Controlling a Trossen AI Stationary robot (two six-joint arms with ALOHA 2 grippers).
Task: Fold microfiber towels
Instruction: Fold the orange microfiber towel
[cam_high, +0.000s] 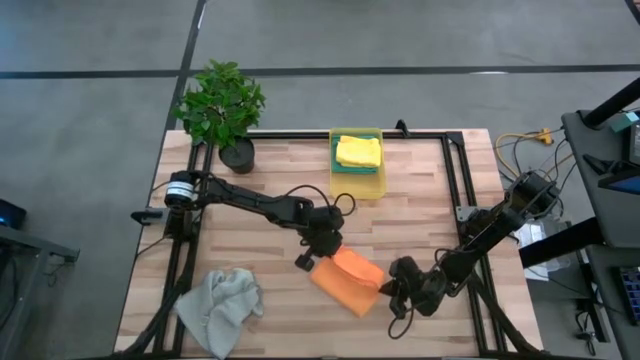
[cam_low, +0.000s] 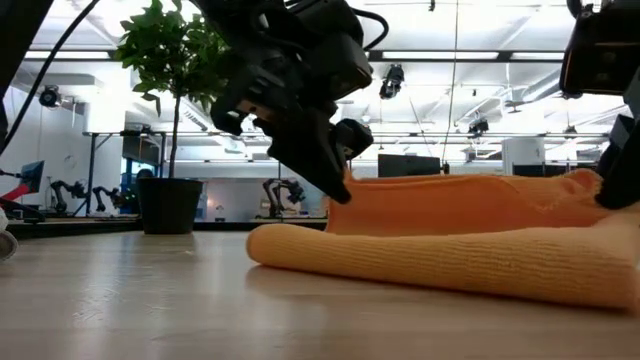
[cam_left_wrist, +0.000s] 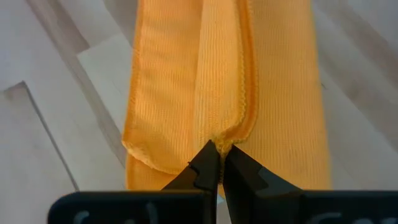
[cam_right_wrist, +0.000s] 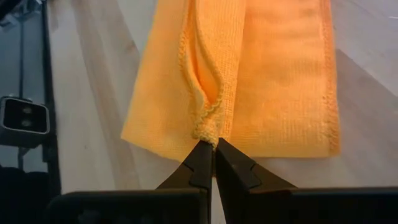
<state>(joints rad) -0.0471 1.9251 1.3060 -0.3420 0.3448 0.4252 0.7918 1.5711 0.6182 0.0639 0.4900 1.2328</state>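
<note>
An orange microfiber towel lies folded lengthwise on the table near its front edge. My left gripper is shut on the towel's far-left end and my right gripper is shut on its near-right end. In the low view the upper layer stands raised between the two grippers, above a rolled lower fold that rests on the wood. A crumpled light grey towel lies at the front left. A yellow towel lies on a teal one inside the yellow bin. My left gripper pinches the hemmed edge of the folded-over upper layer at the towel's end, between its fingertips; two hems seem to meet there. The fingers slant down along the towel's length. The pinched edge is raised a little while the rest lies on the table. My right gripper pinches a bunched hemmed corner at the towel's other end, between its fingertips. The fingers slant down from the near-right, along the towel. The cloth puckers into a ridge just beyond the tips, and the lower layer lies flat on the wood.
A potted plant stands at the table's far left corner. The yellow bin stands at the far middle. A black frame rail runs around the tabletop. Bare wood shows between the bin and the orange towel.
</note>
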